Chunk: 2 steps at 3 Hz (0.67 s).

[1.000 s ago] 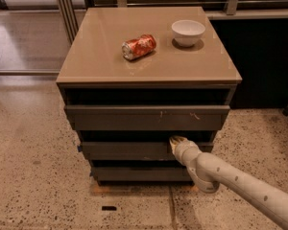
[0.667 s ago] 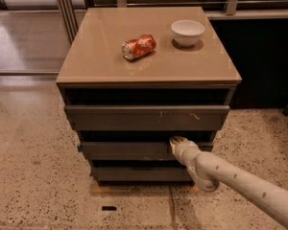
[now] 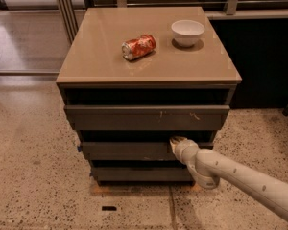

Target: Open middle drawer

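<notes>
The middle drawer (image 3: 127, 151) is a dark grey-brown flat front, second of three in a low cabinet, and it looks closed or nearly so. My gripper (image 3: 175, 142) sits at the top edge of this front, right of its centre, at the dark gap above it. The white arm (image 3: 240, 176) reaches in from the lower right. The top drawer (image 3: 146, 117), the widest, with pale scratch marks, is above. The bottom drawer (image 3: 141, 174), the narrowest, is below.
The tan cabinet top (image 3: 91, 56) carries a crushed red can (image 3: 138, 47) lying on its side and a white bowl (image 3: 187, 32). Speckled terrazzo floor (image 3: 33, 186) surrounds the cabinet. A dark counter base (image 3: 266, 66) stands to the right, and glass panels at the back left.
</notes>
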{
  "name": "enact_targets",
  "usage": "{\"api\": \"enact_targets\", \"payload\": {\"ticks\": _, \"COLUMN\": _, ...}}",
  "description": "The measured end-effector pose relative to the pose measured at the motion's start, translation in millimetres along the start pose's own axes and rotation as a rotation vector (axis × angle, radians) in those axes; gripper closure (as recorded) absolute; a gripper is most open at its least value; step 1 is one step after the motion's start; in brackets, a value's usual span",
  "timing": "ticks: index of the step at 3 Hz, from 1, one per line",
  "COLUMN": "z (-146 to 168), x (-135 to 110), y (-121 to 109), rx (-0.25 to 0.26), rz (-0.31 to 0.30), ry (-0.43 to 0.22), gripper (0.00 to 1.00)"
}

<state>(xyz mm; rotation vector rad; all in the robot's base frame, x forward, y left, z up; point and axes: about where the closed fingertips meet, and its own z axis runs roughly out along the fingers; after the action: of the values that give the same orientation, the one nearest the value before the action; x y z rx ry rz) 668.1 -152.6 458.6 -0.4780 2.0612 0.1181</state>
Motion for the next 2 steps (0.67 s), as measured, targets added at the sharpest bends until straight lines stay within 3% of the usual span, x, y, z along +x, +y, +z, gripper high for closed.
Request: {"api": "enact_targets", "payload": {"ticks": 2, "z": -6.7, "x": 0.3, "y": -1.7, "rx": -0.008, "rz": 0.010, "ry": 0.024, "gripper": 1.00}}
